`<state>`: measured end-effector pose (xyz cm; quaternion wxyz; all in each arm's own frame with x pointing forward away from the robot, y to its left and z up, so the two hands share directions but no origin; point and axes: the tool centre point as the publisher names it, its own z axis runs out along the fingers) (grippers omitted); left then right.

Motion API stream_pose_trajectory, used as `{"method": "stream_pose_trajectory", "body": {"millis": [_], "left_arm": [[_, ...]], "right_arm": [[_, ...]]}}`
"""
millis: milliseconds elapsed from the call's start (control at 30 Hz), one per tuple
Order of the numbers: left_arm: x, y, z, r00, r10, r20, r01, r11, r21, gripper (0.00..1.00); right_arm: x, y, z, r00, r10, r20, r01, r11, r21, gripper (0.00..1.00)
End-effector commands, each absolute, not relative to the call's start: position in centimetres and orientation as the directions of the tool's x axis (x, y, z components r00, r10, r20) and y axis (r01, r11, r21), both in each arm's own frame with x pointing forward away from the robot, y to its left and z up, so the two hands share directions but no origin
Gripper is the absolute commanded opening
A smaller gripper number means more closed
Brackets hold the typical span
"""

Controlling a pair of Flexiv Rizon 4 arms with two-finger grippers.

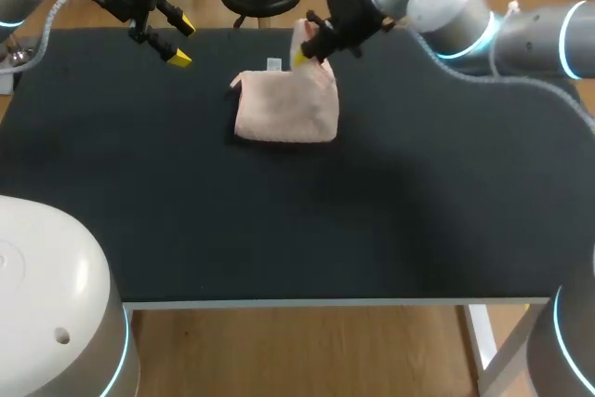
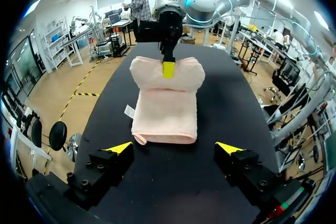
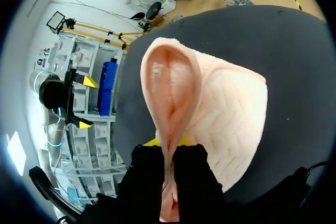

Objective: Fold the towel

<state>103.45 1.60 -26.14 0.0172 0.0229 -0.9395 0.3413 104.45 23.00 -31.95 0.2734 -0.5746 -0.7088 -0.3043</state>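
**A:** Here we are: the pink towel (image 1: 284,113) sits toward the far middle of the dark surface (image 1: 279,230), and it's already a compact, doubled-up rectangle.

**B:** Not finished, though. Look at the right end effector (image 1: 303,56): it's clenched on the towel's far edge, with a loop of cloth lifted above the rest.

**A:** Yes, its own wrist camera shows the cloth pinched from both sides. And the other arm?

**B:** The left end effector (image 1: 182,42) hangs over the far left of the surface, jaws spread wide, grasping nothing, well apart from the towel.

**A:** So how far along?

**B:** Late on, I'd judge. At least one fold looks done, and the near part lies flat with a rounded edge. What's left seems to be laying that raised flap over and letting go.

**A:** Maybe a tidy-up too. There's a small tag (image 1: 274,64) poking out at one side.
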Motion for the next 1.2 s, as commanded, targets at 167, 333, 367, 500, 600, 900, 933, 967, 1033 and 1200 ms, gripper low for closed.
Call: {"method": "stream_pose_trajectory", "body": {"millis": [167, 333, 367, 500, 600, 900, 933, 967, 1033, 1200], "left_arm": [[103.5, 1.6, -26.2, -0.998, -0.030, 0.046, -0.053, 0.765, -0.642, 1.00], [103.5, 1.6, -26.2, -0.998, -0.030, 0.046, -0.053, 0.765, -0.642, 1.00], [103.5, 1.6, -26.2, -0.998, -0.030, 0.046, -0.053, 0.765, -0.642, 1.00], [103.5, 1.6, -26.2, -0.998, -0.030, 0.046, -0.053, 0.765, -0.642, 1.00], [103.5, 1.6, -26.2, -0.998, -0.030, 0.046, -0.053, 0.765, -0.642, 1.00], [103.5, 1.6, -26.2, -0.998, -0.030, 0.046, -0.053, 0.765, -0.642, 1.00], [103.5, 1.6, -26.2, -0.998, -0.030, 0.046, -0.053, 0.765, -0.642, 1.00], [103.5, 1.6, -26.2, -0.998, -0.030, 0.046, -0.053, 0.765, -0.642, 1.00], [103.5, 1.6, -26.2, -0.998, -0.030, 0.046, -0.053, 0.765, -0.642, 1.00], [103.5, 1.6, -26.2, -0.998, -0.030, 0.046, -0.053, 0.765, -0.642, 1.00]], "right_arm": [[104.2, 26.1, -33.4, -0.195, 0.627, 0.754, 0.980, 0.162, 0.119, 0.00], [104.2, 27.5, -33.5, -0.194, 0.608, 0.770, 0.980, 0.162, 0.119, 0.00], [104.1, 27.7, -33.5, -0.193, 0.605, 0.772, 0.980, 0.157, 0.122, 0.05], [103.5, 28.5, -32.5, -0.238, 0.557, 0.796, 0.970, 0.184, 0.162, 1.00], [103.0, 29.0, -31.6, -0.265, 0.521, 0.812, 0.963, 0.185, 0.195, 1.00], [102.3, 28.8, -30.4, -0.260, 0.474, 0.841, 0.966, 0.132, 0.224, 1.00], [102.3, 28.6, -30.1, -0.269, 0.471, 0.840, 0.963, 0.118, 0.242, 1.00], [102.3, 28.3, -29.8, -0.270, 0.465, 0.843, 0.963, 0.109, 0.248, 1.00], [102.1, 27.5, -29.2, -0.267, 0.462, 0.846, 0.962, 0.085, 0.258, 1.00], [101.7, 24.6, -28.1, -0.295, 0.500, 0.814, 0.950, 0.060, 0.308, 1.00]]}}
